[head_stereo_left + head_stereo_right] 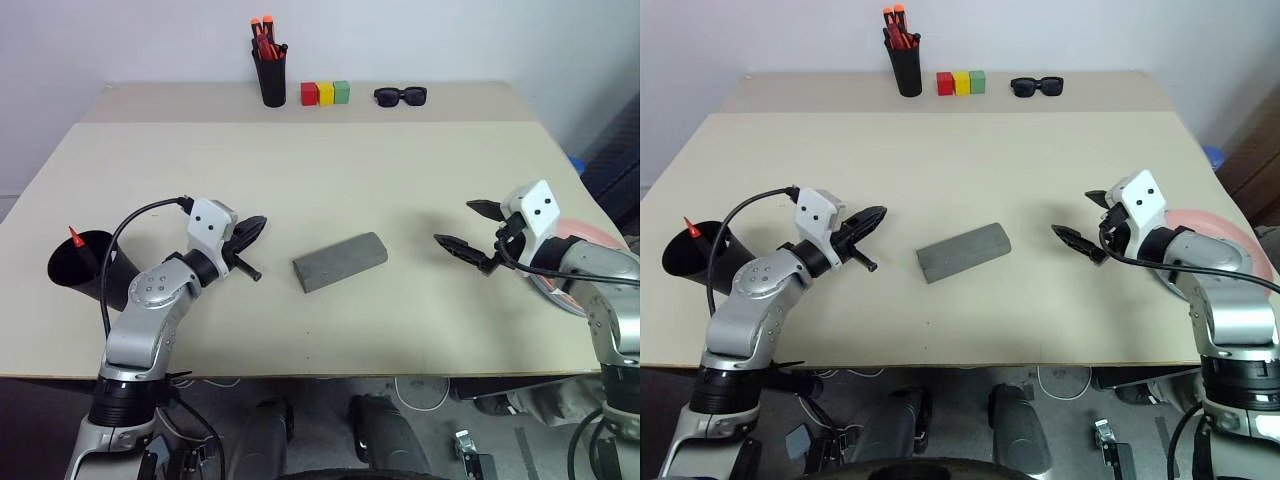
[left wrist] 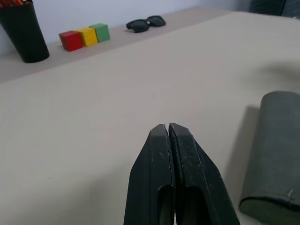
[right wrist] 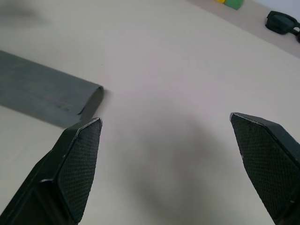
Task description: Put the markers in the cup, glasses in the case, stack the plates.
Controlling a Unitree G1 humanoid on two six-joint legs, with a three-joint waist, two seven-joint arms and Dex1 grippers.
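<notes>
Left end effector (image 1: 256,225) pinched together, right end effector (image 1: 468,226) apart; plates (image 1: 590,240) half hidden behind arm.

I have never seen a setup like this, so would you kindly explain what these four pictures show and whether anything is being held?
It is a two-armed robot at a beige table. Two pictures look down from its head; the other two look along each wrist. The left end effector is shut and the right end effector is open; neither holds anything. Between them lies a closed grey case. A black cup with a red marker tip sits at the left edge, a pink plate at the right. At the back stand a pen holder, three coloured blocks and black sunglasses.
</notes>
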